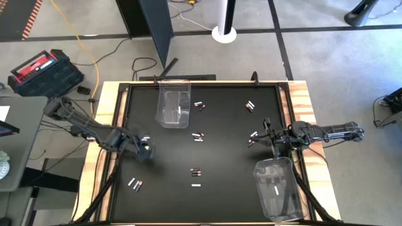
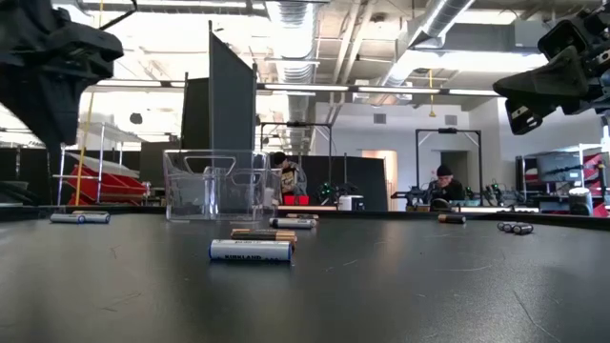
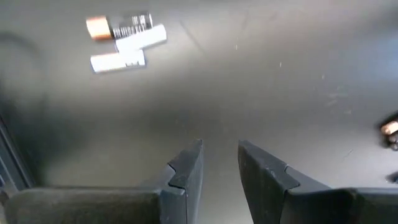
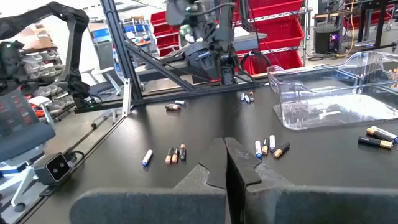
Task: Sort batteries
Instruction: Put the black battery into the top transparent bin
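Note:
Small batteries lie scattered on the black table: pairs and trios at mid table (image 1: 198, 136), toward the far edge (image 1: 199, 105) and near the left edge (image 1: 135, 184). In the low view a white one (image 2: 250, 251) lies on its side in front. My left gripper (image 1: 147, 150) hovers over bare mat at the table's left, narrowly open with nothing between its fingers (image 3: 221, 149); a white and copper-ended cluster (image 3: 127, 43) lies ahead of it. My right gripper (image 1: 267, 135) is at the table's right, shut (image 4: 225, 146), above the mat, with batteries (image 4: 267, 148) beyond its tips.
One clear bin (image 1: 174, 102) stands at the far middle with a white battery inside. A second clear bin (image 1: 277, 188) sits at the near right corner, also holding a white one. A raised frame (image 1: 119, 125) rims the mat. People sit in the room behind (image 2: 443, 186).

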Controlling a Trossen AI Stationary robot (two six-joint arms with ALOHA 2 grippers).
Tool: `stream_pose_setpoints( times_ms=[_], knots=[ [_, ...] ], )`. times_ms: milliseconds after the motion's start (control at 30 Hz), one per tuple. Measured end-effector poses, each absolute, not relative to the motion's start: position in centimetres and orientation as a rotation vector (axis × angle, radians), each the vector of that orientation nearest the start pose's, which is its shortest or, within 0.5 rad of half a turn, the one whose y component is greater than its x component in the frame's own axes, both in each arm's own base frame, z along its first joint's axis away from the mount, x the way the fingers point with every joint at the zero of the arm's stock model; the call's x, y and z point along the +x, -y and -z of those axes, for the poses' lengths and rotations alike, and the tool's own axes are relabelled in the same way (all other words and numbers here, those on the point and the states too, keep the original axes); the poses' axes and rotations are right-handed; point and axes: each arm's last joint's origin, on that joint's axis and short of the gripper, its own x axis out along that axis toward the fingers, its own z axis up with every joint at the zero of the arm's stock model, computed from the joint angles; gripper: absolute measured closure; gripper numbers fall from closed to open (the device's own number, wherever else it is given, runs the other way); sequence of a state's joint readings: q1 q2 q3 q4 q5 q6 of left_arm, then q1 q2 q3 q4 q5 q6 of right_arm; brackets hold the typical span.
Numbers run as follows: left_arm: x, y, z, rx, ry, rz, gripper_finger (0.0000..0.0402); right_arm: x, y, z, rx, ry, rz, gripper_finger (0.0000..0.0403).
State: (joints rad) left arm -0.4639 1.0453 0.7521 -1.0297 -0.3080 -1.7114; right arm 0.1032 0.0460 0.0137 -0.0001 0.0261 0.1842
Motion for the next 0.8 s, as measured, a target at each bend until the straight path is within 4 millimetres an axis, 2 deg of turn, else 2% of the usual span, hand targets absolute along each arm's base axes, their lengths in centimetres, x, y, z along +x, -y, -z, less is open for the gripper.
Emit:
stream_pose_setpoints(
  times_ms=[167, 367, 800],
  knots=[
    [15.6, 8.6, -21.3, -1.042, -0.984, -0.896, 0.0304, 9.9, -1.0, -16.5, 0.182, -0.039, -0.074, 0.0392],
    [16.3, 10.1, -20.5, -1.108, -1.000, -0.882, 0.0304, 9.9, -1.0, -16.5, 0.182, -0.039, -0.074, 0.0392],
    [16.8, 10.1, -20.8, -1.069, -1.007, -0.843, 0.0304, 9.9, -1.0, -16.5, 0.182, -0.039, -0.074, 0.0392]
  ],
)
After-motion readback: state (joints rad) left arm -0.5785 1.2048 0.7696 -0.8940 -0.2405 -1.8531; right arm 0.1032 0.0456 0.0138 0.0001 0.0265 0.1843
